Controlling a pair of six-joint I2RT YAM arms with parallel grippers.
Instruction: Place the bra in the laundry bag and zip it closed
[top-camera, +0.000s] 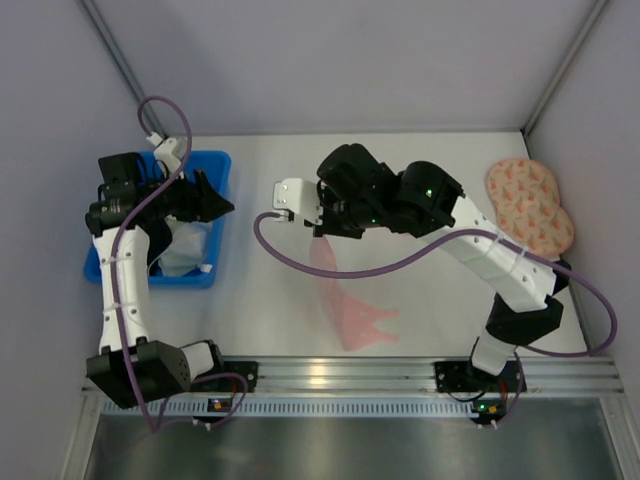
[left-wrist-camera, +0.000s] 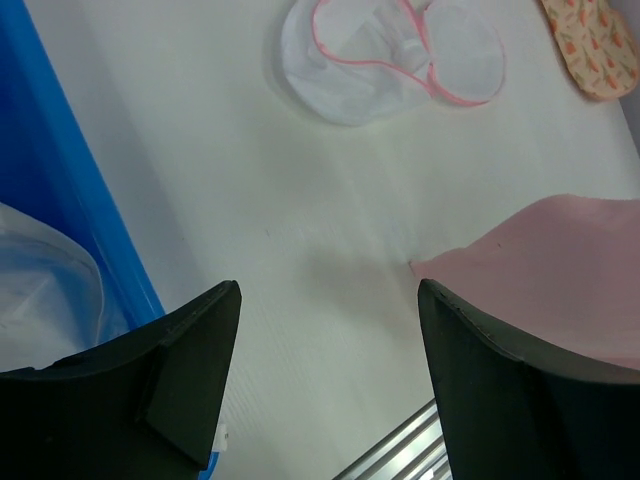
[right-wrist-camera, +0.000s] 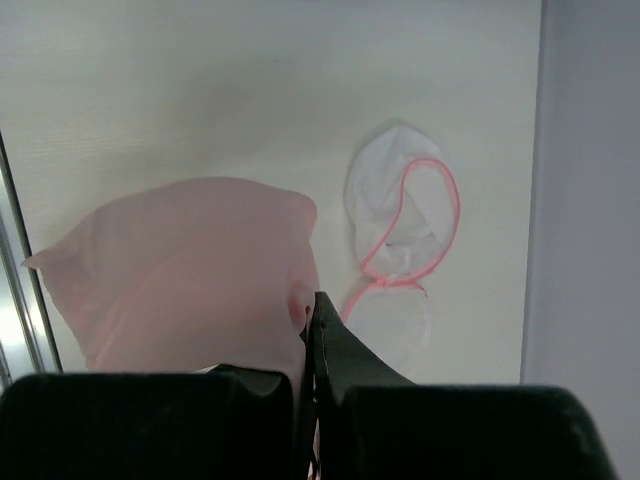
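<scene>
The right arm is seen in the top view extended from its base at the near right of the table, bent at the elbow and reaching left to the table's middle, with the wrist turned downward. The right gripper (top-camera: 322, 224) is clamped tight, jaws together, on a fold of the bra (top-camera: 348, 305), confirmed in its own wrist view, where pink fabric is pinched between the fingertips (right-wrist-camera: 318, 335). The bra is observed hanging from that grip and spreading toward the near rail; whether its lower end rests on the table (top-camera: 270, 290) cannot be determined. The left arm is raised from its base at the near left and bent over the blue bin (top-camera: 150, 279), with the wrist directed to the right. The left gripper (left-wrist-camera: 330, 375) is spread wide; nothing is held between the fingers (left-wrist-camera: 190, 370) and nothing is touched. The laundry bag (left-wrist-camera: 385, 60) is noted lying flat on the table with its pink-edged opening parted, apart from the bra; in the top view it is hidden beneath the right arm. A white garment (top-camera: 185, 248) is recorded inside the bin. A peach speckled item (top-camera: 530, 205) lies at the far right of the table, well apart from both grippers.
</scene>
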